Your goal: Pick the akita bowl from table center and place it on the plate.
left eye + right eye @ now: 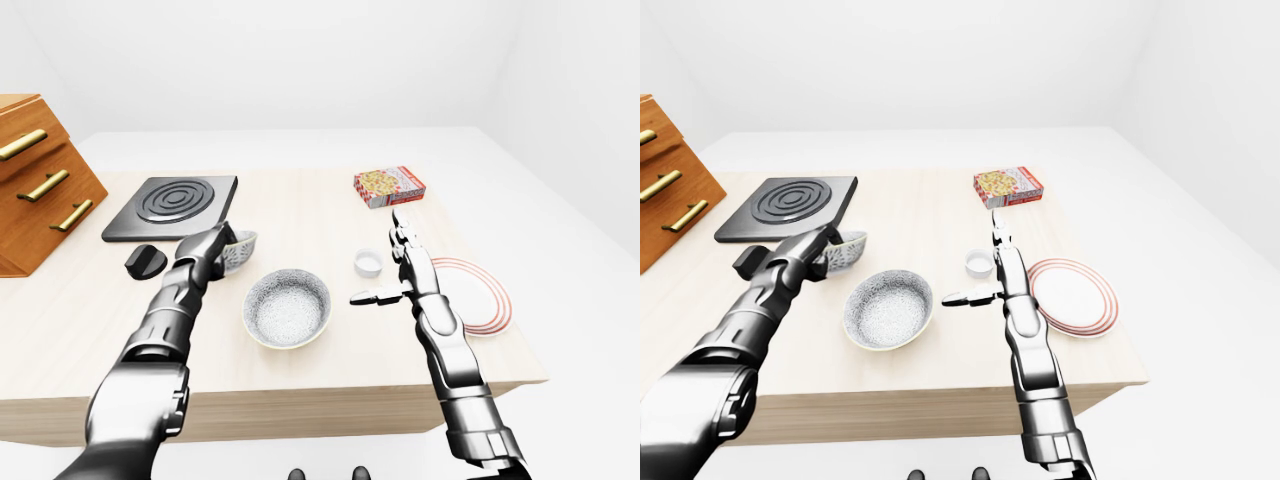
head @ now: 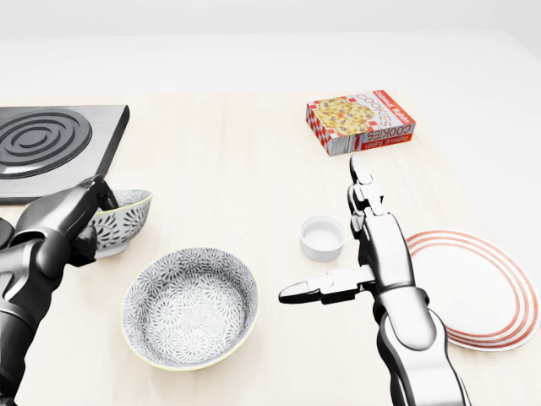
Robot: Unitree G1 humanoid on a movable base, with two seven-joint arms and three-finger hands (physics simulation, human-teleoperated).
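The right hand (image 2: 338, 245) is spread wide and holds nothing. One finger points up the head view and the thumb (image 2: 304, 291) sticks out to the left. It hangs over the bench (image 2: 237, 169), between the big bowl (image 2: 191, 307) and the plate (image 2: 473, 288). A little white cup (image 2: 322, 236) sits just beside the hand. The right arm comes up from the bottom of the view and lies partly over the plate's left edge.

The left hand (image 2: 80, 216) is curled at the rim of a small bowl (image 2: 127, 220), on its left side. The fingers grip it. The left arm reaches in from the bottom left.

The big bowl stands upright near the middle of the bench, between the two hands, and no hand touches it. The plate lies to its right, well apart.

A cookie box (image 2: 362, 122) lies near the top. A black stove plate (image 2: 51, 148) sits at the top left. A wooden drawer chest (image 1: 40, 180) stands at the far left.
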